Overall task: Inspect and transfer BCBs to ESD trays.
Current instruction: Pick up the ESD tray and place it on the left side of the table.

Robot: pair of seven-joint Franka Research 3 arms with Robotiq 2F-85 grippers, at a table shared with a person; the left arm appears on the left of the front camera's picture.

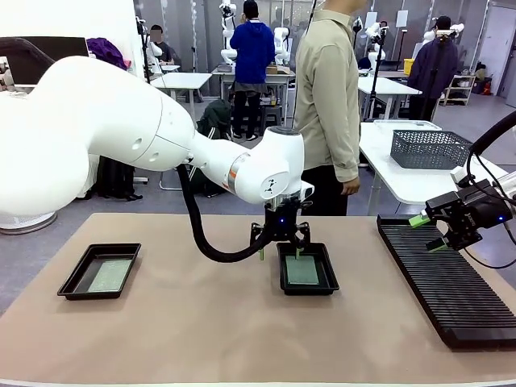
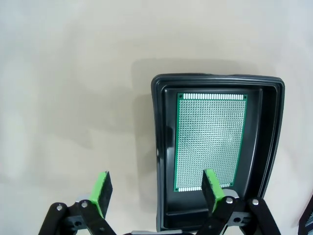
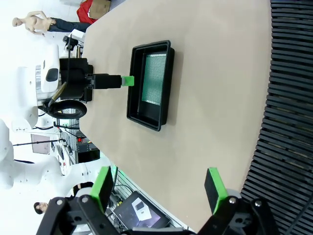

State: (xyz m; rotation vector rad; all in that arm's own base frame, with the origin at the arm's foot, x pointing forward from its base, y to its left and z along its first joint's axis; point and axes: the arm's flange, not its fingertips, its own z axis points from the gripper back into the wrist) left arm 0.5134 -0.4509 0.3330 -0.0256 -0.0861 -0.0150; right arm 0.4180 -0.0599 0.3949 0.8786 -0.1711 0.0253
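Our left gripper [image 2: 155, 192], jaws apart, hangs over the middle tray's [image 2: 161, 147] left rim, its board [image 2: 210, 139] lying lengthwise toward twelve o'clock, nearer than our open right gripper [image 1: 433, 231].

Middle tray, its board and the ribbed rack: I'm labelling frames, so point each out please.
Middle tray [image 1: 332, 281]: front view, right rim.
Board [image 2: 209, 142]: left wrist view, centre of its green face.
Ribbed rack [image 1: 451, 286]: front view, middle of its ribs.
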